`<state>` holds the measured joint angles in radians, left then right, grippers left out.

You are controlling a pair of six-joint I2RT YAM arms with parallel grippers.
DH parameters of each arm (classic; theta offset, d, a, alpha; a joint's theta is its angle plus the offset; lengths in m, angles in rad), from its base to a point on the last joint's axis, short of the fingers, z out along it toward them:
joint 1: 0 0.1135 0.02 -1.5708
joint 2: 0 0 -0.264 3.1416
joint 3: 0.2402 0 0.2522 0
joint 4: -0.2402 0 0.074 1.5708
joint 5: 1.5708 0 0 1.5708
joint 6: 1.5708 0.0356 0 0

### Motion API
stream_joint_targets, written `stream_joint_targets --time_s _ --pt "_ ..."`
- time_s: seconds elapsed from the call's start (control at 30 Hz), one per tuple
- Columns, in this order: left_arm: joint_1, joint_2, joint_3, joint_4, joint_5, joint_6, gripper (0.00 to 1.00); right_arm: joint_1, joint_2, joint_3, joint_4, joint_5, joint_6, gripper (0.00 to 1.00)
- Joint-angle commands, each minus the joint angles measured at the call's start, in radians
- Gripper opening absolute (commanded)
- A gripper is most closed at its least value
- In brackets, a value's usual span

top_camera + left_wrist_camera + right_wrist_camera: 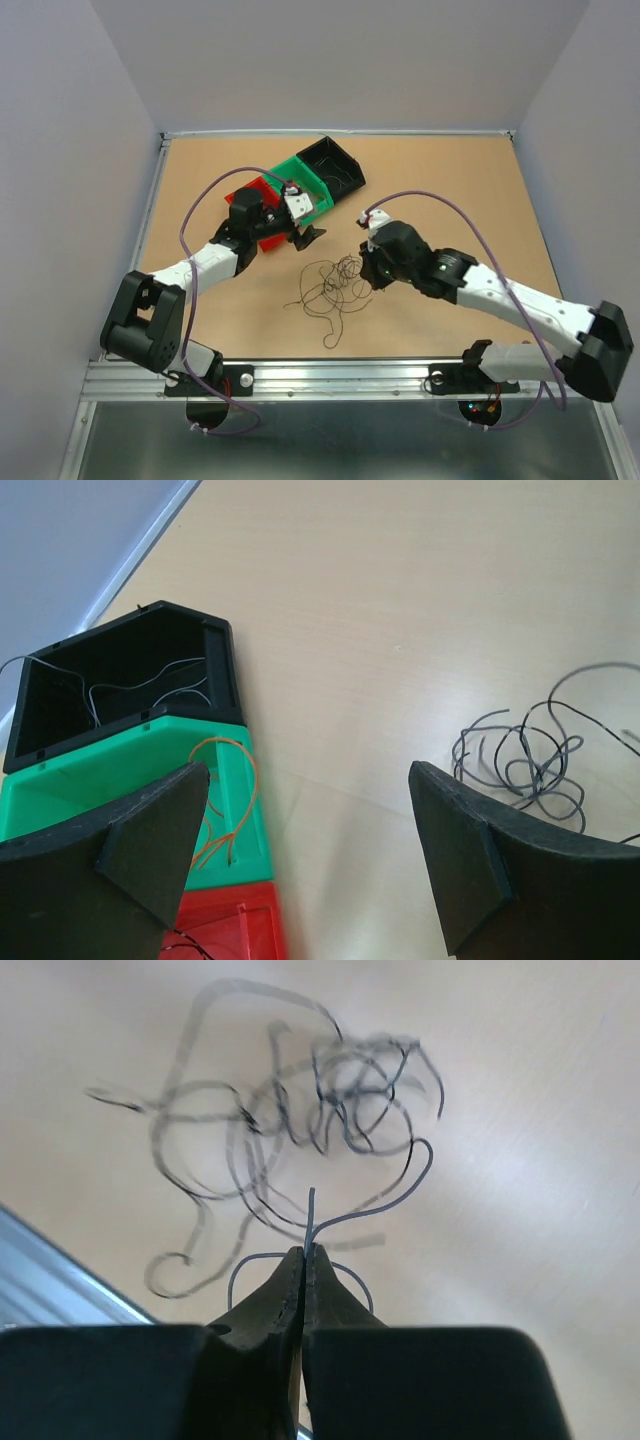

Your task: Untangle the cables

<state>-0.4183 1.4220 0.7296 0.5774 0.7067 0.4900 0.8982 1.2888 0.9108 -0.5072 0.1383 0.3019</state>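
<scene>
Your cables [335, 283] are thin and wiry. They should weigh next to nothing and hold their curls with some spring. I judge that pulling one will drag the whole tangle along wherever one loop snags another. A strand this fine can slip out of a loose grip, so take it near a free end or on an outer loop, not in the dense middle.

The tangle lies loose on the tabletop [450, 190] just ahead of the right pincer [304, 1250], spreading away from its tips. That pincer is pressed together on one dark strand [311, 1215], which rises from between the tips and curves off to the pincer's right. A second loop shows on either side just below the tips; I cannot tell whether it is caught too.

The left pincer [308, 770] stands wide apart, holding and touching nothing. The tangle sits ahead and to its right. The black bin [215, 670], green bin [100, 770] and red bin [230, 920] lie to its left, with thin wires in the black and green ones.
</scene>
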Motion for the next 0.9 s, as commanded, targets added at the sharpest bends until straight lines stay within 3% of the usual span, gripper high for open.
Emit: stream_joint_targets --time_s 0.0,0.17,0.53,0.67,0.87 --pt "-0.002 -0.049 0.027 0.027 0.065 0.001 0.93 0.008 -0.183 0.069 0.168 -0.132 -0.061 0.01" --pt "-0.001 -0.081 0.013 0.027 0.115 0.001 0.93 0.008 -0.230 0.278 0.174 -0.192 -0.063 0.00" --pt "0.003 -0.113 -0.010 0.055 0.158 -0.019 0.93 0.008 -0.120 0.791 0.219 -0.189 -0.067 0.01" --pt "0.010 -0.126 -0.016 0.068 0.183 -0.040 0.94 0.007 -0.091 0.888 0.243 -0.145 -0.090 0.01" --pt "0.091 -0.162 -0.065 0.237 0.191 -0.204 0.94 0.008 -0.083 0.893 0.262 -0.094 -0.101 0.01"
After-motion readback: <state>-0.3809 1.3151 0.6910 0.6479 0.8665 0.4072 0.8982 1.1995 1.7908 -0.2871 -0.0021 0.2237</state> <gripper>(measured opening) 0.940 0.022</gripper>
